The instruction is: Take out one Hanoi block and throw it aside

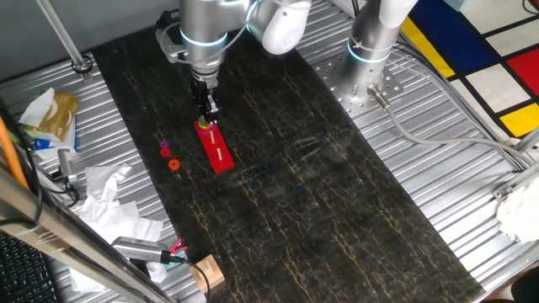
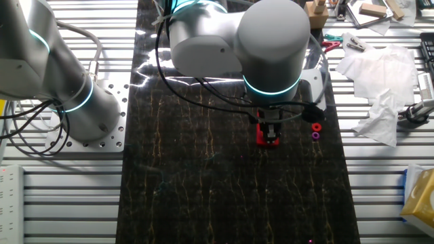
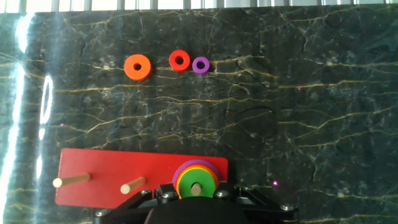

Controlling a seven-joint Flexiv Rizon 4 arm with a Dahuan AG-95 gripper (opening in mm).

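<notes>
Green is your target: the Hanoi block (image 3: 196, 180), a small green ring, sits on top of the stack on the right peg of the red base (image 3: 112, 177), with yellow, orange and purple discs beneath it. Your gripper (image 1: 206, 114) hangs directly over that stack. The jaws are partly spread; they show along the near edge of the hand view. Three loose rings lie far up the dark marble bench (image 3: 323, 112): an orange ring (image 3: 137, 66), a red ring (image 3: 180, 60) and a purple ring (image 3: 199, 65). Watch for pinching two discs together, since the stack is tight, or dragging the light base up off the bench if the ring binds on the peg.
</notes>
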